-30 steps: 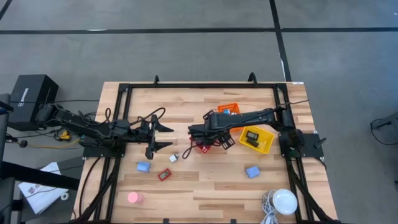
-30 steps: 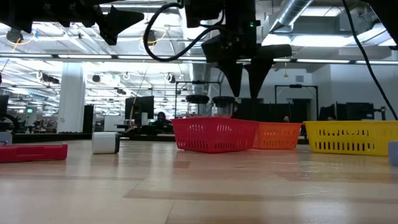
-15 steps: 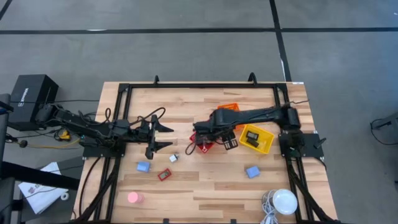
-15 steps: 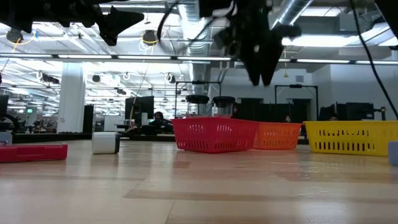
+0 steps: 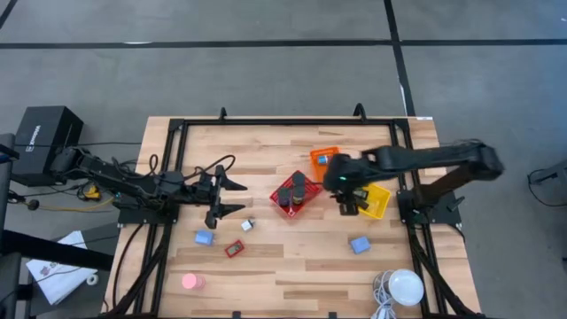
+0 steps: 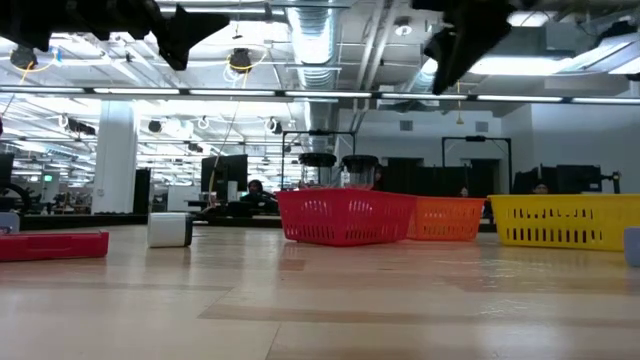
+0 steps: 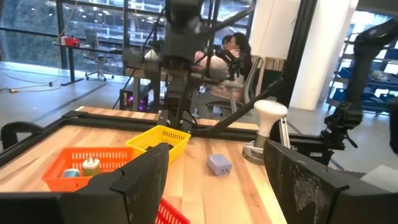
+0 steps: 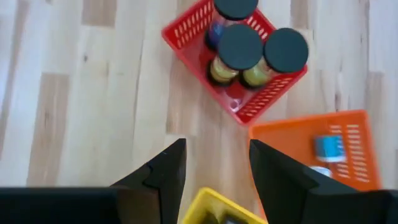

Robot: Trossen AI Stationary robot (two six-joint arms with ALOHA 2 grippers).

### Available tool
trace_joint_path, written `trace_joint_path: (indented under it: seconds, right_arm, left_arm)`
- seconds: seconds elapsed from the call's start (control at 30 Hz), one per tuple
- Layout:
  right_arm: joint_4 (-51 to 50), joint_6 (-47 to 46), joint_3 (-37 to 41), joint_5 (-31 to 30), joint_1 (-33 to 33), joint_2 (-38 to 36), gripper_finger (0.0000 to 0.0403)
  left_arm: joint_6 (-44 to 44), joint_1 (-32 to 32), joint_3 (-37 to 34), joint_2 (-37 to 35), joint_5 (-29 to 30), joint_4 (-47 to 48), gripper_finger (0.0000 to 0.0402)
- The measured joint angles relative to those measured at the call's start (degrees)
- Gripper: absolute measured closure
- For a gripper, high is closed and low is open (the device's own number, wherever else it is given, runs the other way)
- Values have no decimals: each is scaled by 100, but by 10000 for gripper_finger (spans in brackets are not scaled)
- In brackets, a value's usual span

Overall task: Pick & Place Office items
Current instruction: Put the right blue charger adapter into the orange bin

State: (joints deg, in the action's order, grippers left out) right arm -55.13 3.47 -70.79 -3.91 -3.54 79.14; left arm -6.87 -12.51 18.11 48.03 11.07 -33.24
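My right gripper (image 5: pixel 348 202) hangs open and empty in the air between the red mesh basket (image 5: pixel 295 195) and the yellow basket (image 5: pixel 376 200). In its wrist view the gripper (image 8: pixel 214 168) looks down on three black-lidded jars (image 8: pixel 249 46) standing in the red basket. My left gripper (image 5: pixel 232 196) is open and empty above the table's left half. On the wood lie two blue blocks (image 5: pixel 205 237) (image 5: pixel 359 245), a red-framed piece (image 5: pixel 234 250), a pink disc (image 5: pixel 190 282) and a small whitish bit (image 5: pixel 248 225).
The orange basket (image 5: pixel 324 159) holds small items, and dark rectangles lie in the yellow basket. A white round lamp (image 5: pixel 405 286) stands at the near right corner. A black frame (image 5: pixel 292 122) runs around the table's far edge and sides. Bare wood lies near the middle.
My right gripper has drawn back from over the red basket toward the table's right and has risen, its fingers still showing at the top of the low view. The red basket and its jars, covered by the arm before, now show in full.
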Motion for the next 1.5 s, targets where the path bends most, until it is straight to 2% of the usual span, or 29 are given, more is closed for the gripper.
trace_joint_path:
  seconds: [0.23,0.33,0.4,0.6,0.83,0.97,1.17,1.5]
  right_arm:
    - [2873,-305,2327,2,-404,-1634,238]
    - [4421,-129,3070,3,-541,-2035,238]
    - [5028,-150,3427,3,-633,-2183,237]
    - [4729,-227,3884,-1,-775,-2690,239]
    - [4370,231,4007,-23,-747,-3933,248]
    - [4240,-60,4007,-40,-719,-4296,253]
    - [4226,-497,4007,-38,-727,-3959,253]
    - [4459,-408,4007,-41,-714,-2473,248]
  left_arm:
    - [-59,2,0,0,138,-92,143]
    - [-464,2,0,6,309,-93,143]
    - [-788,2,0,77,478,-119,143]
    - [-1030,4,228,613,519,-80,143]
    - [-713,6,721,1239,518,-66,159]
    - [-898,4,750,1442,518,-29,166]
    - [-1012,-176,752,1957,534,-12,169]
    - [-1003,-446,752,2225,573,-3,170]
